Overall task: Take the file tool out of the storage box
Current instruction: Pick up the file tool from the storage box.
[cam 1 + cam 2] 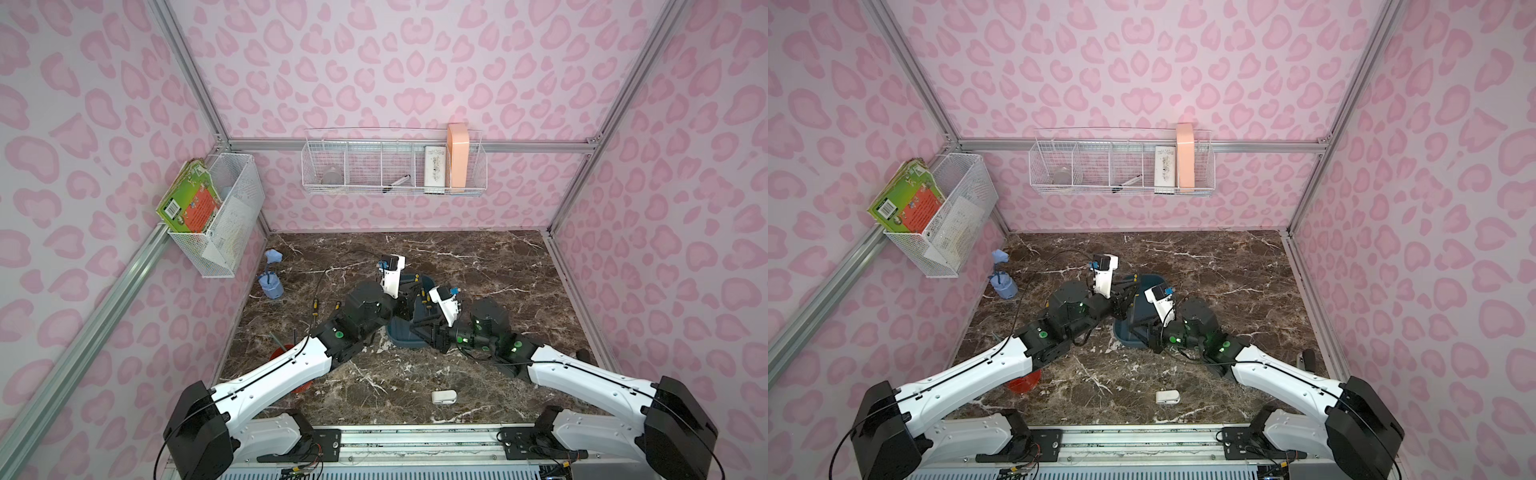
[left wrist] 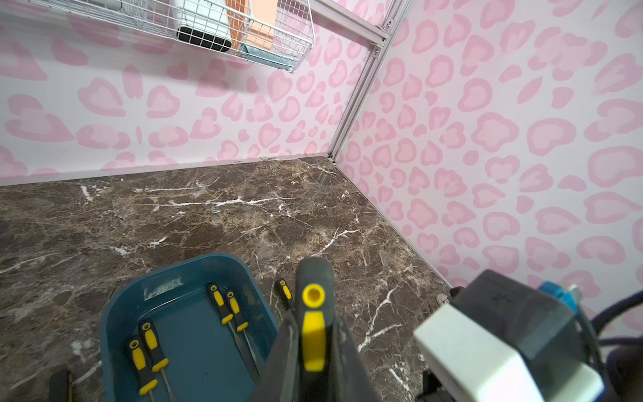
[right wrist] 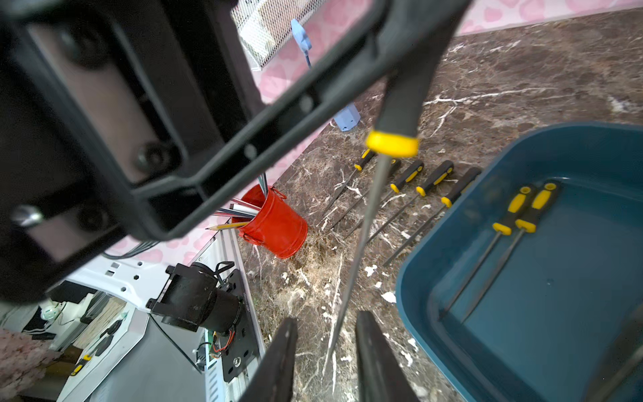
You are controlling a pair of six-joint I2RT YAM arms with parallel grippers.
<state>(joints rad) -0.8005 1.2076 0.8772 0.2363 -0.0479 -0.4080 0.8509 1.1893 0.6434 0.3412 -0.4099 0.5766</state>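
L hand (image 2: 313,334) clenched on file (image 3: 391,143) by its handle, file held up in air by box (image 3: 591,139), mid-table. R hand (image 3: 325,318) released: fingers (image 3: 372,348) apart, blade tip btwn them, not touching. 4 other files (image 2: 153,341) lie in box. Row (image 3: 407,174) of files on table (image 3: 522,87) left of box, near red cup (image 3: 282,229).

Two arms, left arm (image 1: 282,365) and right arm (image 1: 582,370): smooth white shells, thin black cables on top, chunky black joints with small green dots (image 1: 337,333). On right gripper (image 3: 327,320): two flat black fingers (image 3: 278,362).
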